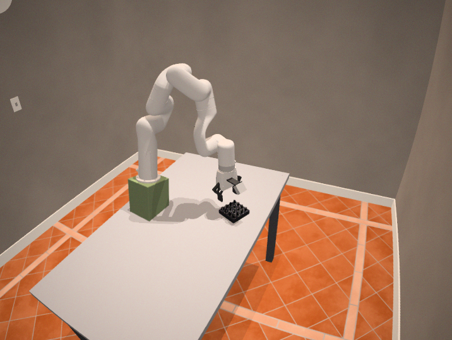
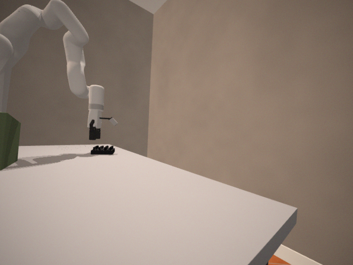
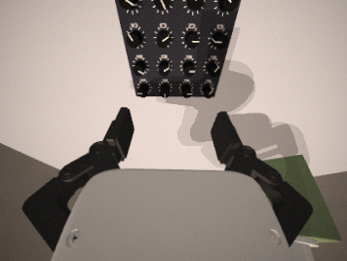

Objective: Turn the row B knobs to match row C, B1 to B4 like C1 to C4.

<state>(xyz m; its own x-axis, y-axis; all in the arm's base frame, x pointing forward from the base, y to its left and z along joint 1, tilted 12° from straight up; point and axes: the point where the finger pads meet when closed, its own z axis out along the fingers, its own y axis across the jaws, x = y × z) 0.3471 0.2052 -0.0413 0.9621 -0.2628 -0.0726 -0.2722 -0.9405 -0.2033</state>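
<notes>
Only blurred, illegible pale labels [image 3: 191, 25] on the knob box [image 1: 235, 213] [image 2: 102, 152] [image 3: 177, 53].

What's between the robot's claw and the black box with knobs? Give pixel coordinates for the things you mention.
Only open air: in the exterior view, the gripper [image 1: 228, 195] [image 2: 94, 139] [image 3: 173, 120] hangs above the knob box [image 1: 234, 218] [image 2: 102, 152] [image 3: 177, 54].

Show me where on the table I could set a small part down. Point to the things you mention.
Free: the broad stretch of the pale grey rectangular table [image 1: 146, 267] [image 2: 159, 216] between the green block-shaped base [image 1: 140, 199] [image 2: 8, 136] and the table end farthest from the arm. Crowded: around the black square knob box [image 1: 235, 215] [image 2: 102, 151] [image 3: 151, 54], with the open tool [image 1: 228, 191] [image 2: 94, 139] [image 3: 173, 120] just above.
</notes>
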